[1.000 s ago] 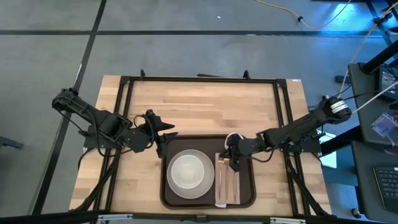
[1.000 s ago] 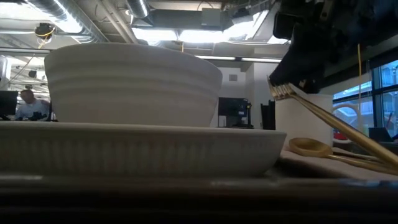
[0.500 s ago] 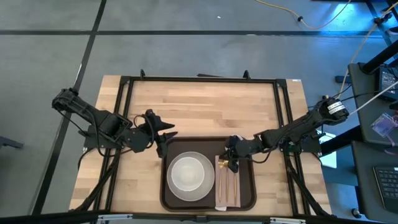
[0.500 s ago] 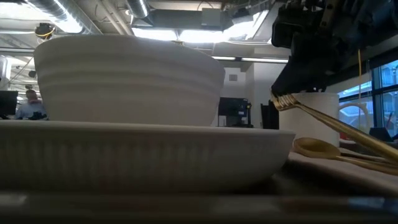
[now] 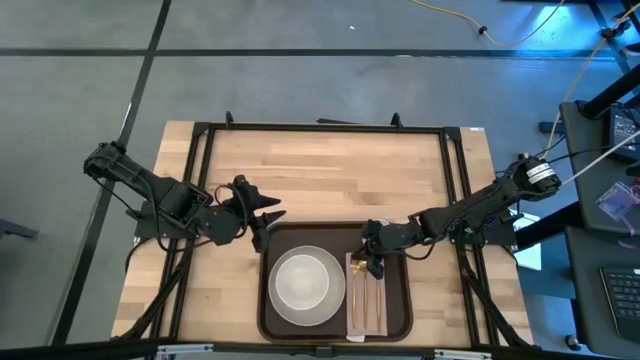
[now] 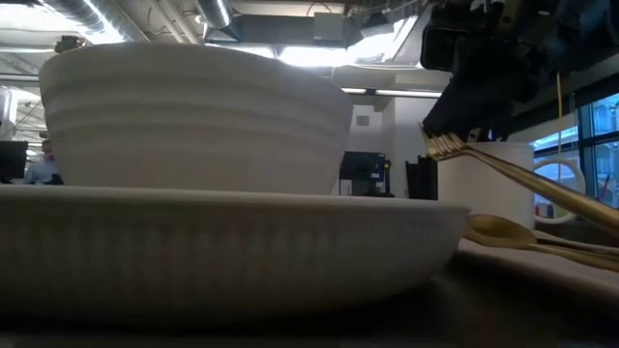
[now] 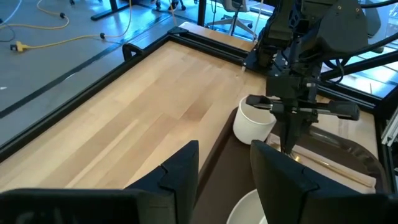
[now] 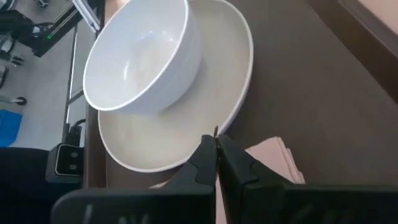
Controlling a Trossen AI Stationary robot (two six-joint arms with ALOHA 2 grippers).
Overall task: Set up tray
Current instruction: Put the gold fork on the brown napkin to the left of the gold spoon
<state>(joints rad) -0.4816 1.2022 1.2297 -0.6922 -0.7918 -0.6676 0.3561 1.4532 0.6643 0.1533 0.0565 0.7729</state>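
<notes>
From above, the tray (image 5: 395,305) lies at the near edge of the table (image 5: 330,175), carrying a plate (image 5: 303,281) with a bowl (image 5: 302,276) on it and a napkin (image 5: 366,300) beside them. The right gripper (image 5: 372,268) hangs over the napkin's far end, clenched on a gold fork (image 5: 362,290). The left gripper (image 5: 262,218) waits just off the tray's far left corner.

At table height, the bowl (image 6: 193,116) and plate (image 6: 232,242) fill the foreground; the fork (image 6: 513,174) slants above a gold spoon (image 6: 503,230).

The left wrist camera shows its fingers (image 7: 183,168) parted, and a white cup (image 7: 255,121) on the tray's far edge.

The right wrist camera shows its fingers (image 8: 205,158) pressed together above the plate's rim.

No writing is readable.
</notes>
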